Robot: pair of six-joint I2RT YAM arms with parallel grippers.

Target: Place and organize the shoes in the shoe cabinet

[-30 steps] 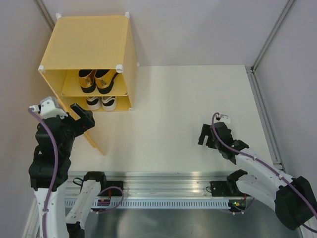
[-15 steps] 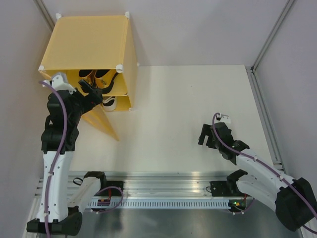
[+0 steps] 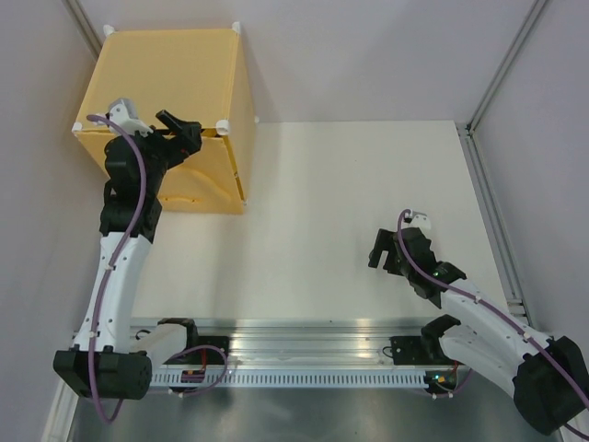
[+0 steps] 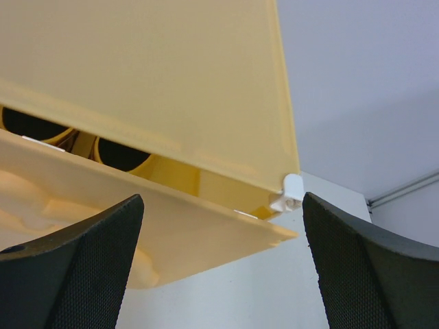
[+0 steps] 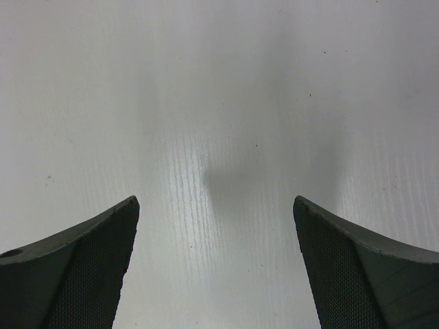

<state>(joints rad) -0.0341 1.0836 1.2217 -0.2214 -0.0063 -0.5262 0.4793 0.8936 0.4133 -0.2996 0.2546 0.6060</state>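
The yellow-orange shoe cabinet [image 3: 166,78] stands at the table's far left. Its door [image 3: 207,175] is swung almost shut across the front. My left gripper [image 3: 184,129] is open and empty, held against the door's upper edge. In the left wrist view the door [image 4: 171,240] stands slightly ajar under the cabinet's top panel [image 4: 151,82]. Through the gap, dark openings of the shoes [image 4: 120,154] show on the upper shelf. The other shoes are hidden behind the door. My right gripper [image 3: 385,253] is open and empty over bare table at the right.
A white corner connector [image 4: 289,192] marks the cabinet's front right top corner. Grey walls enclose the table, with a metal rail [image 3: 492,212] along the right edge. The arm bases sit on a metal strip [image 3: 304,354] at the near edge.
My left arm swung up and toward the cabinet, pushing the door from wide open to nearly shut. The shoes went out of the top view. The right arm has not moved.
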